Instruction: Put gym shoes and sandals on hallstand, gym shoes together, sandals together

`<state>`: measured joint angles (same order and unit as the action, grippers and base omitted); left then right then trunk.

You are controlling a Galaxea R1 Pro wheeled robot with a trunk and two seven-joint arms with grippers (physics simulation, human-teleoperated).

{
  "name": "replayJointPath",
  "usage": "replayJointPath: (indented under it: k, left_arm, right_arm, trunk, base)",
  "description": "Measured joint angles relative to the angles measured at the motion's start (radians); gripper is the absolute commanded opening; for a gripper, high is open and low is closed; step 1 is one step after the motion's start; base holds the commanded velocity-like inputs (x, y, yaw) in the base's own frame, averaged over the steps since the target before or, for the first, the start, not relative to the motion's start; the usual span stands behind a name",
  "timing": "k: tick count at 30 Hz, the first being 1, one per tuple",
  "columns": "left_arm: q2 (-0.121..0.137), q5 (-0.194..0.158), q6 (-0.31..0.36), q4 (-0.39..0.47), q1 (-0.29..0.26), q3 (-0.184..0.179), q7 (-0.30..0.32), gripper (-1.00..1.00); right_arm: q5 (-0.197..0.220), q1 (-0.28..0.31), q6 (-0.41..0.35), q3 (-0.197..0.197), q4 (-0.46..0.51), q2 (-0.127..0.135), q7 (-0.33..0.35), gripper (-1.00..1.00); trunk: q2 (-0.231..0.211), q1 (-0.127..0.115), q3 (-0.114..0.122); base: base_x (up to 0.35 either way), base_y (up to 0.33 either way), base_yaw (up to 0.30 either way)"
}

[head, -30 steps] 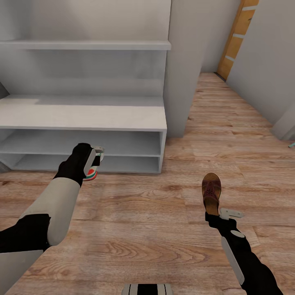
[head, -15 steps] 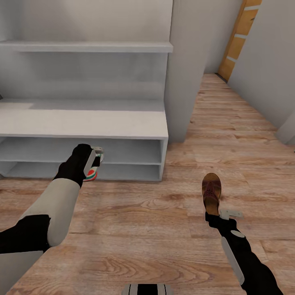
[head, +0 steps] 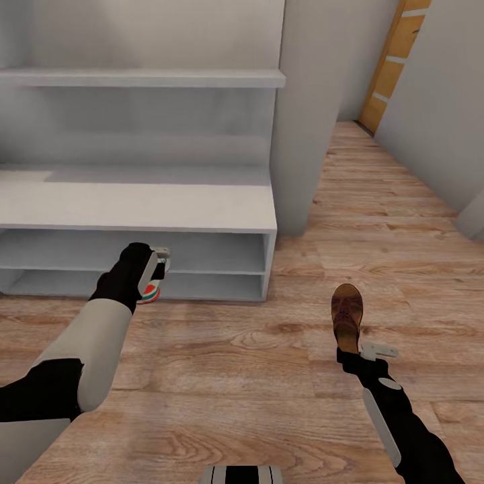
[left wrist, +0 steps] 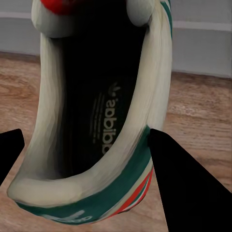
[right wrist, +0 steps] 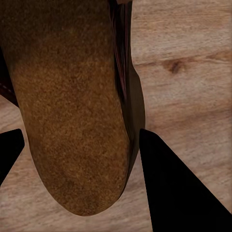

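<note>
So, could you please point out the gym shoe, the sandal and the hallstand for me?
gym shoe (left wrist: 108, 128), left wrist view, on its dark insole.
sandal (head: 347, 312), head view, on its strap upper.
hallstand (head: 134, 205), head view, on its bare bench top.

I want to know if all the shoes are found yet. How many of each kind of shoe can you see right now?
Gym shoes: 1, the gym shoe held in the left claw
Sandals: 1, the sandal held in the right claw
Total: 2 shoes
</note>
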<state>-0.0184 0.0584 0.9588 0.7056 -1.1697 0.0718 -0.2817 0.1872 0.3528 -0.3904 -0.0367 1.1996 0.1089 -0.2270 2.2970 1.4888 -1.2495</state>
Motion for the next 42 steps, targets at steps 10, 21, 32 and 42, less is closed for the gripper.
replayJointPath:
  k: [10, 21, 32, 42]
  left_arm:
    - [0.0, -0.004, 0.0, 0.0, 0.007, 0.001, 0.0, -1.0]
    - [0.0, -0.003, -0.048, 0.0, 0.031, 0.001, -0.001, -1.0]
    - [0.0, -0.004, -0.081, 0.0, 0.036, 0.002, -0.001, -1.0]
    - [-0.001, -0.007, -0.112, -0.003, 0.037, 0.002, -0.001, -1.0]
  right_arm:
    - [0.0, 0.0, 0.0, 0.0, 0.0, 0.0, 0.0, -1.0]
    - [0.0, 0.0, 0.0, 0.0, 0.0, 0.0, 0.0, -1.0]
    - [0.0, 0.0, 0.0, 0.0, 0.0, 0.0, 0.0, -1.0]
    - [0.0, 0.0, 0.0, 0.0, 0.0, 0.0, 0.0, -1.0]
  trunk:
    - [0.0, 0.0, 0.0]
    - [0.0, 0.0, 0.0]
    - [0.0, 0.0, 0.0]
    - [0.0, 0.0, 0.0]
  base:
    - [0.093, 0.0, 0.0]
    - [0.113, 0.0, 0.0]
    - [0.001, 0.0, 0.0]
    - [0.0, 0.0, 0.0]
